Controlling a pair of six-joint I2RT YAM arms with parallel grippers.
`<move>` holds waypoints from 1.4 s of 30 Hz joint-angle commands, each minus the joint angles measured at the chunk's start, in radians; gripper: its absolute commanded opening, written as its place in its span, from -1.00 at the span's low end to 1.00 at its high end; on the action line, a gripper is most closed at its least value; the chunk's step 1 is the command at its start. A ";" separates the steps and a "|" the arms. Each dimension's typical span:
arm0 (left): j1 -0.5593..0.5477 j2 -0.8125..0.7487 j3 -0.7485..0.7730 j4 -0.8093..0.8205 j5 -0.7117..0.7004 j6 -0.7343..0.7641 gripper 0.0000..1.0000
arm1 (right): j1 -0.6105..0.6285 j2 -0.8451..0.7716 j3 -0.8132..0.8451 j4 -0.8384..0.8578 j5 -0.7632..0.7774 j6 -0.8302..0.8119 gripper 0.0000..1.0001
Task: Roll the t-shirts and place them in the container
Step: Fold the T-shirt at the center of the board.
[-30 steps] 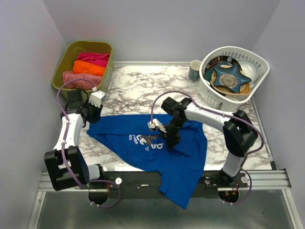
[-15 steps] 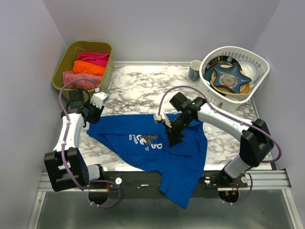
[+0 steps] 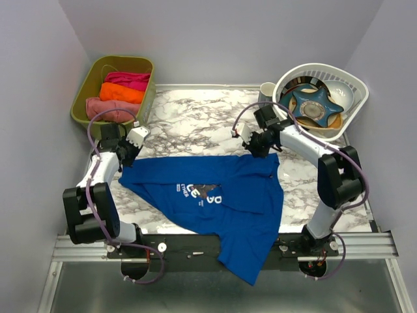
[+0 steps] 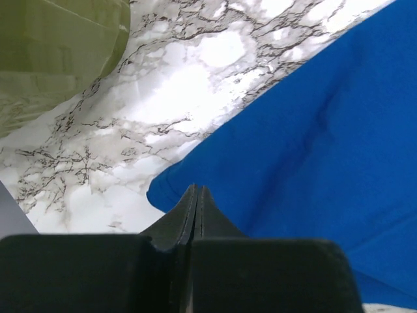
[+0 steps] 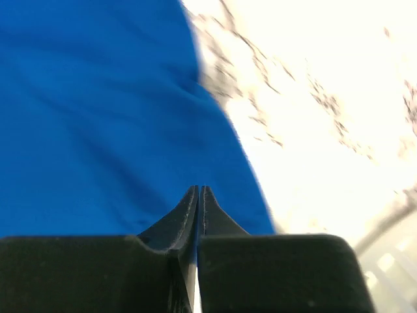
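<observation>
The blue t-shirt (image 3: 228, 195) lies spread open across the near half of the marble worktop (image 3: 189, 120), chest side up, with its small white-and-dark print (image 3: 199, 192) showing left of the middle. Its lower end spills over the worktop's near edge and hangs down past the metal rail. At the shirt's left corner sits the left gripper (image 3: 126, 160). From its wrist camera the two fingers are pressed flat together with no gap, and their tips (image 4: 197, 192) hover above the rounded edge of the blue cloth (image 4: 313, 150). Whether any cloth is caught between them I can't tell. The right gripper (image 3: 260, 150) is at the shirt's far right corner. It is also closed tight, fingers side by side, poised over the edge where the blue cloth (image 5: 98, 117) meets bare marble, and again I can't make out whether it has any cloth. That view is rather blurred. Beyond the left gripper, at the far left corner, an olive-green bin (image 3: 91, 85) holds three rolled shirts in a row: dusty pink (image 3: 107, 109) nearest, orange (image 3: 120, 93) in the middle, magenta (image 3: 129, 80) farthest. At the far right stands a white basket (image 3: 287, 127) of crockery with a blue star-shaped dish (image 3: 314, 107) on top, and a mug (image 3: 266, 96) just beside it.
</observation>
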 commanded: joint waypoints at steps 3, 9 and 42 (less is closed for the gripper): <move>-0.008 0.094 0.003 0.149 -0.086 0.021 -1.00 | -0.038 0.117 0.034 0.076 0.296 -0.151 -0.87; -0.008 0.204 0.032 0.178 -0.146 0.044 -1.00 | -0.042 0.185 0.029 0.119 0.341 -0.260 -0.90; -0.014 0.029 0.175 -0.106 -0.008 -0.049 -0.35 | -0.085 0.346 0.482 -0.079 0.313 -0.187 -0.76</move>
